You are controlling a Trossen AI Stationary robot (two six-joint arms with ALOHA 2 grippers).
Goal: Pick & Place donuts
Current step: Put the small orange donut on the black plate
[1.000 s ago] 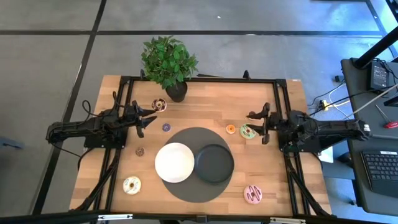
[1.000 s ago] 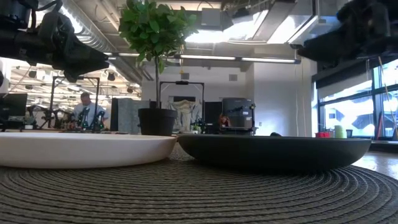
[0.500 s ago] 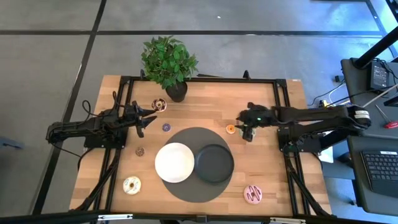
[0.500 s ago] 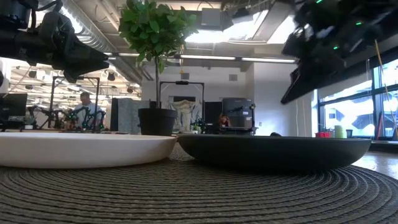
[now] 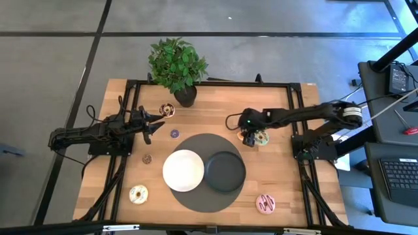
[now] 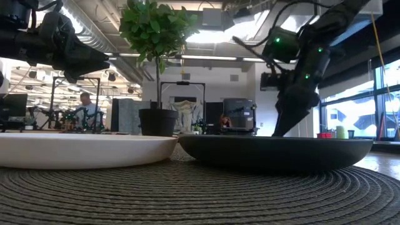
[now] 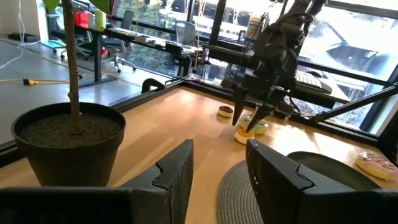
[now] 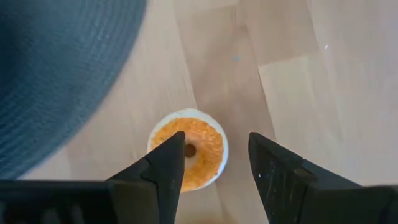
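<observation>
My right gripper [image 5: 246, 138] is open and points steeply down over a small orange-iced donut [image 8: 189, 151], just right of the round grey mat [image 5: 196, 145]. In the right wrist view its left finger overlaps the donut, which lies flat on the wood; I see no touch. A green donut [image 5: 262, 138] lies right beside it. More donuts lie flat on the table: pink [image 5: 266, 203], white [image 5: 138, 194], chocolate [image 5: 167, 110], small purple [image 5: 174, 133], small brown [image 5: 147, 158]. My left gripper [image 5: 154, 125] waits open and level at the table's left.
A white plate [image 5: 183, 170] and a black plate [image 5: 225, 172] sit side by side on the grey mat. A potted plant [image 5: 177, 65] stands at the far edge. Black frame rails run along the table's edges. Bare wood lies right of the mat.
My right gripper has swung from the table's right edge toward the middle, tipped from level to steeply downward, and come down over the orange donut. The donuts and plates have not moved.
</observation>
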